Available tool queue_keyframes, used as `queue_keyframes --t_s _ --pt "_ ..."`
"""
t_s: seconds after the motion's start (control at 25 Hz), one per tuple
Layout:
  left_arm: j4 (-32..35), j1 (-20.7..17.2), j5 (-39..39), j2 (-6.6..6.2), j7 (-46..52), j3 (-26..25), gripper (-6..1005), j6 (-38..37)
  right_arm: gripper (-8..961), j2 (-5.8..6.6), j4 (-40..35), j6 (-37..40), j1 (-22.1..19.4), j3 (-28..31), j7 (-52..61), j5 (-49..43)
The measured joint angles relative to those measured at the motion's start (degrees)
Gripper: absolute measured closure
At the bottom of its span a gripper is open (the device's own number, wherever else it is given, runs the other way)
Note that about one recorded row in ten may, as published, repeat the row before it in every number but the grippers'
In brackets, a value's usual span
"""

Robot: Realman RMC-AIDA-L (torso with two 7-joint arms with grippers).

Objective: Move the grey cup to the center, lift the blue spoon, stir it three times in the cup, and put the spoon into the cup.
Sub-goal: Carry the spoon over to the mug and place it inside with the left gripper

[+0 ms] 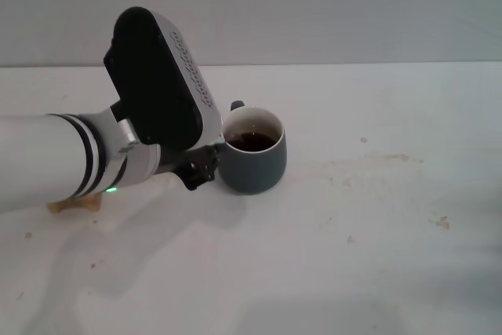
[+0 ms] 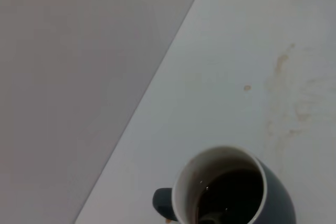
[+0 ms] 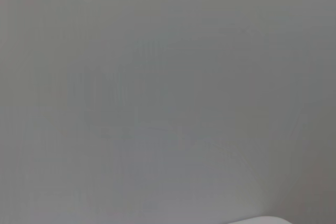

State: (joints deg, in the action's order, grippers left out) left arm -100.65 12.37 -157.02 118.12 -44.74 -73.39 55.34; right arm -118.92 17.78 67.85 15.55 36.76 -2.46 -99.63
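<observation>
Left gripper (image 1: 200, 169) at centre-left of the head view, hard against the near-left side of the grey cup (image 1: 253, 153). Fingers hidden behind the wrist housing; cannot tell if they pinch the cup. Cup upright on the desk (image 1: 376, 225) near frame centre, handle toward the upper left, dark liquid inside. Blue spoon not seen in any view. Right gripper out of sight. Judged step: using a held thing, likely the spoon, at the cup. Next calls for releasing it in the cup.
</observation>
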Motion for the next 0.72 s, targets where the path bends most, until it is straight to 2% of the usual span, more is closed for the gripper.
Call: queue_keyframes --t_s 0.4,0.72 --pt "0.79 1.29 -0.05 0.04 0.01 -1.05 725 -0.65 954 0.0 -0.12 0.0 0.01 0.15 0.0 0.13" --pt "2.81 3.52 0.49 0.29 0.07 0.77 723 -1.78 954 -0.08 -0.25 0.0 -0.18 0.09 0.0 0.15"
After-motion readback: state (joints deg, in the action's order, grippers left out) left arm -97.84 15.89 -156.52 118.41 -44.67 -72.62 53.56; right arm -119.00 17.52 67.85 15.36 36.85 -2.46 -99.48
